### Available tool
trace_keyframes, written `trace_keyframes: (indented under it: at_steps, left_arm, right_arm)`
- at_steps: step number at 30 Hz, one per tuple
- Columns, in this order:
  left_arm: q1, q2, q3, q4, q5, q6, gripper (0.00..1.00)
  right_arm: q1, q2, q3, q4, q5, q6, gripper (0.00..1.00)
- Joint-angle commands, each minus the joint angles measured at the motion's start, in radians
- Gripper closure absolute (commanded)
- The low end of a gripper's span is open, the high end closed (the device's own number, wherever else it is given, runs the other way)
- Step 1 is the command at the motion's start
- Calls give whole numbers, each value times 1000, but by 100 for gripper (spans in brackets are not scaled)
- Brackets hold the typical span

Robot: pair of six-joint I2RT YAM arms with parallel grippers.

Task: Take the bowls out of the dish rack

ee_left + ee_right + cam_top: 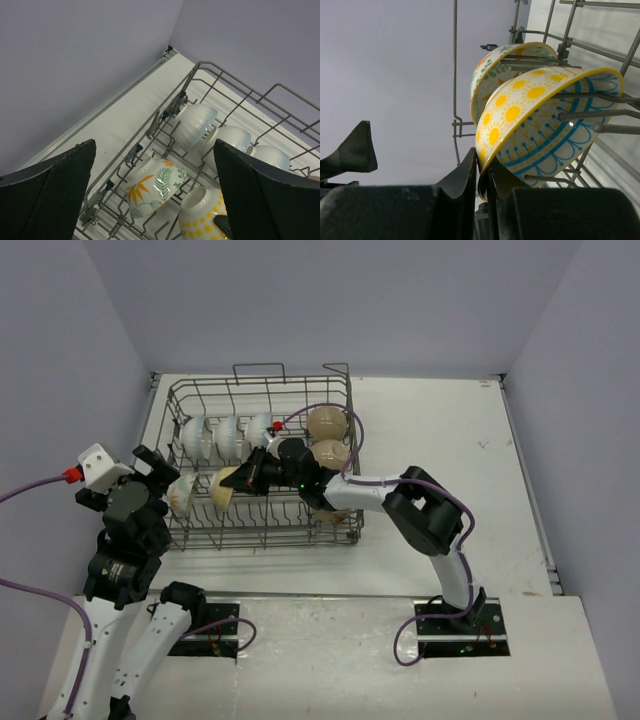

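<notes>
Right claw (482,167) clamps the rim of the yellow sun-dotted bowl (540,120), best lifted slowly clear of the dish rack (454,75) tines ahead without bumping the leafy bowl (495,70) just beyond

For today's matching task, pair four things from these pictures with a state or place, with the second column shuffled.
Column one:
1. left gripper
2. right gripper
3. leaf-patterned bowl
4. beige bowls

Column two:
A. shut on the sun-dotted bowl's rim
B. right end of the dish rack
C. open, holding nothing
D. left end of the rack, next to the sun-dotted bowl

Pairs: 1-C, 2-A, 3-D, 4-B
</notes>
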Motion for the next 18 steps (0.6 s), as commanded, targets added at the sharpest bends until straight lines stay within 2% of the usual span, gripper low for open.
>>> trace_keyframes:
  at_steps: [1,18]
  left_arm:
    - [-7,-2,-6,46,-9,17,0]
    - [-7,-2,-4,46,-9,17,0]
  right_arm:
    - [-25,-89,122,380,-7,47,100]
    - [-25,-104,159,411,-22,90,100]
